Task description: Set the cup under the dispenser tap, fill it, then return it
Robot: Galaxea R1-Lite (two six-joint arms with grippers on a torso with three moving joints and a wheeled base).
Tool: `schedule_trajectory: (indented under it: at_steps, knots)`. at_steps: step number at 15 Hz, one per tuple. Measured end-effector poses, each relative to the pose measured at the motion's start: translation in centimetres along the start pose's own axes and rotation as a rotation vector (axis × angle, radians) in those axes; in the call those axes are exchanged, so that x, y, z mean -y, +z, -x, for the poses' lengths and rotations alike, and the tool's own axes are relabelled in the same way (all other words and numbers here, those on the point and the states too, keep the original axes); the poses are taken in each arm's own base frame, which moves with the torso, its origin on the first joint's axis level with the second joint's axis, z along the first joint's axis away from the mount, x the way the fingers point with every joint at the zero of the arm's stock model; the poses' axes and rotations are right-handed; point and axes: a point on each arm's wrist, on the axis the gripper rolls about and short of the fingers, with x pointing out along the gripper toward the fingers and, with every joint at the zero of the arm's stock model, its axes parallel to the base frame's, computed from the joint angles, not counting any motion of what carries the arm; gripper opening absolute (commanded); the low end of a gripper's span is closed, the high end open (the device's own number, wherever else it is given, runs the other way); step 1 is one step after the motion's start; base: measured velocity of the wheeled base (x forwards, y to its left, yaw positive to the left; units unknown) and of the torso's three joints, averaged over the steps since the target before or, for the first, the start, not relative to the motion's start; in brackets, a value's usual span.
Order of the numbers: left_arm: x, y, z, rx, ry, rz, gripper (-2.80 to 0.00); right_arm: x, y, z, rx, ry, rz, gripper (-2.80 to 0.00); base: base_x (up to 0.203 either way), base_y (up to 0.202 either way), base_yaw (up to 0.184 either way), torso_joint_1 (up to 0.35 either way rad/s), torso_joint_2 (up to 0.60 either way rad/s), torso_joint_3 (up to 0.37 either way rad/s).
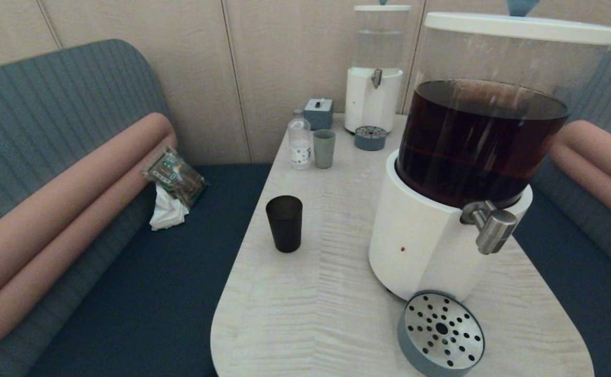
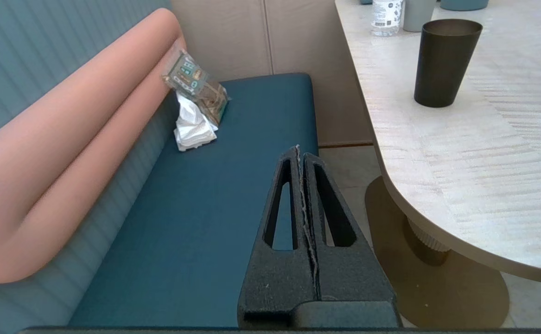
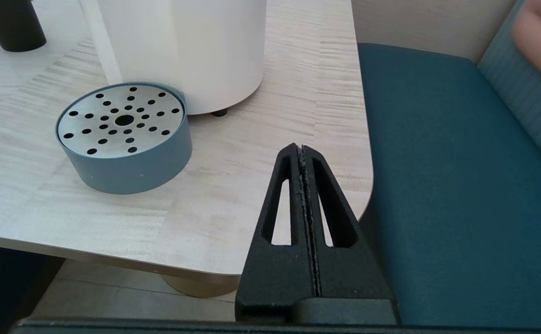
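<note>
Matte black tapered cup (image 1: 284,223) stands upright on the pale wood-grain table (image 1: 331,293), well left of the brushed-steel dispenser tap (image 1: 491,226). A perforated round drip tray (image 1: 441,333) lies below the tap. Left gripper (image 2: 300,150) and right gripper (image 3: 300,148): ribbed black fingers pressed together, empty, off the table's edges.

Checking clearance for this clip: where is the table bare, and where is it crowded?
Bare: the near-left tabletop between the black cup, the brown-liquid dispenser and the drip tray. Crowded: the far end, around the bottle, grey-green cup and clear dispenser.
</note>
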Motion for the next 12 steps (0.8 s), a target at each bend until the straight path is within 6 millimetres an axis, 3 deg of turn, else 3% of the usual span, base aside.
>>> schedule_trajectory:
  at_steps: [12]
  knots:
    - [0.0, 0.0, 0.0, 0.0, 0.0, 0.0, -2.8, 0.04, 0.0, 0.0, 0.0, -0.017, -0.024, -2.8, 0.0, 0.0, 0.0, 0.0, 0.0, 0.0]
